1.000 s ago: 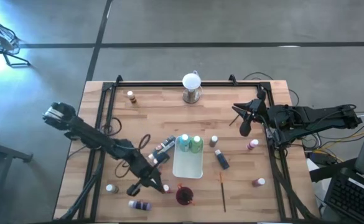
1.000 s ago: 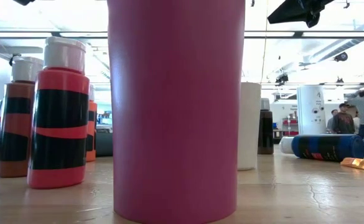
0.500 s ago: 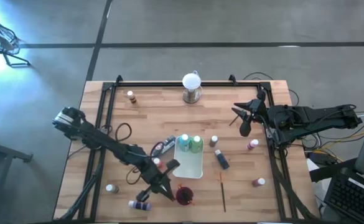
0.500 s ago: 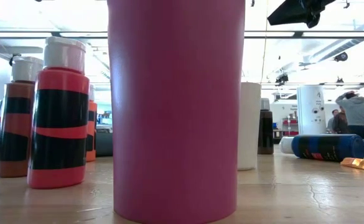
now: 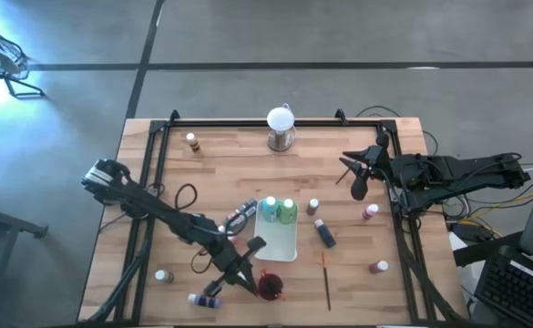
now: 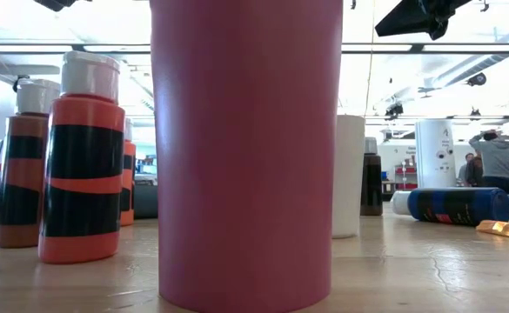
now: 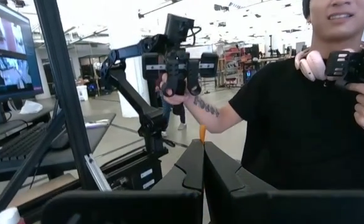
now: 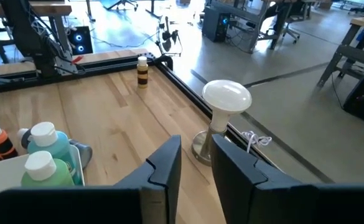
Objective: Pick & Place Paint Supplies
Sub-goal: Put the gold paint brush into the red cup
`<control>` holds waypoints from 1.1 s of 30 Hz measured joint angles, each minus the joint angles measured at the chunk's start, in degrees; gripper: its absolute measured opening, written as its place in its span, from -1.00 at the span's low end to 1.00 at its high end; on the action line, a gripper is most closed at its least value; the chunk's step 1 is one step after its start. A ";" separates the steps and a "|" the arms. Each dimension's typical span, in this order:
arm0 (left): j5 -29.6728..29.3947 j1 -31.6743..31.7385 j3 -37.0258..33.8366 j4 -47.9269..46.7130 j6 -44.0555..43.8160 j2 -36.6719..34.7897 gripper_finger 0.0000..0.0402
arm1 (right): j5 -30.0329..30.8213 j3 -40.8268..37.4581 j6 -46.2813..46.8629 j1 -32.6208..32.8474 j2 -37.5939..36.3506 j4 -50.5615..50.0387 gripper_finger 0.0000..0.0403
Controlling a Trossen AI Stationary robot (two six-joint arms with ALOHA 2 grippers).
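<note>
Left gripper point(image 5: 245, 281) over table's near edge, just beside dark red cup point(image 5: 269, 288), fingers pressed together on an orange brush tip (barely visible in wrist view). Right gripper point(image 5: 357, 185) hovering near right rail, fingers slightly parted, empty. Teal bottle point(image 5: 270, 209) and green bottle point(image 5: 289, 212) upright in white tray point(image 5: 276, 244); dark blue bottle point(image 5: 324, 232) lying beside tray; brush point(image 5: 326, 281) flat on table point(image 5: 230, 159); white globe point(image 5: 281, 119) at far edge
</note>
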 joint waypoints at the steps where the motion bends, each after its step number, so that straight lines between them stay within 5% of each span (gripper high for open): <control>1: -0.02 0.00 0.00 0.02 -0.01 0.31 -1.00 | 0.00 0.00 0.00 0.00 0.00 0.00 -0.63; 13: -0.06 0.61 -0.02 -0.09 4.44 4.72 -1.00 | 0.00 0.00 0.00 0.00 0.00 0.00 -0.74; 33: -0.31 2.42 -0.11 -5.33 -0.35 6.97 -0.78 | -0.02 -0.10 0.00 0.00 0.01 -0.05 -0.48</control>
